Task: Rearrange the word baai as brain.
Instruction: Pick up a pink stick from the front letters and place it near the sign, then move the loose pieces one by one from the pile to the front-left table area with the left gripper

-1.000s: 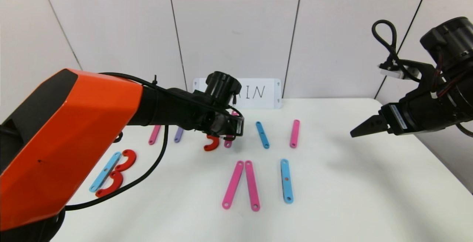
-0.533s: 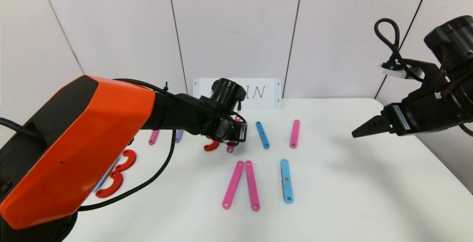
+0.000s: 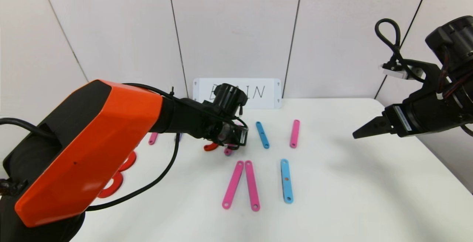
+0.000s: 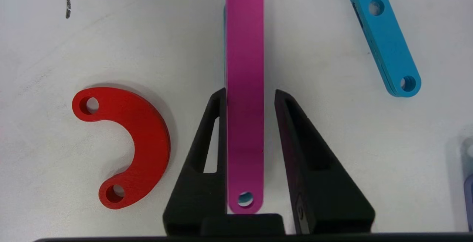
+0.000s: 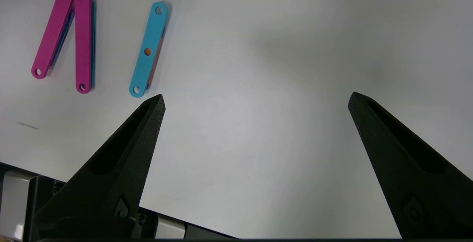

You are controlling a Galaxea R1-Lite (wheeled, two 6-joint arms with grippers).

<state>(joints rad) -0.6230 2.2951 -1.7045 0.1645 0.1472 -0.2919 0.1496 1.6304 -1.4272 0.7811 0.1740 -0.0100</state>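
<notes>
Right now a pink bar [image 4: 244, 98] from the word baai lies flat on the white table [image 3: 351, 183], in the back row of letters. The left gripper [image 4: 250, 98] has one finger on each side of it, letting go of it. A red curved piece [image 4: 129, 146] lies just beside. The right gripper [image 5: 255, 101] hangs wide open, far off on the right side.

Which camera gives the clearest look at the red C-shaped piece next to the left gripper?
The left wrist view: the red C-shaped piece lies flat and unobstructed there, both end holes visible, beside the left gripper, whose fingers straddle a pink bar. The head view shows only one end of the piece past the arm. The right wrist view misses it.
</notes>
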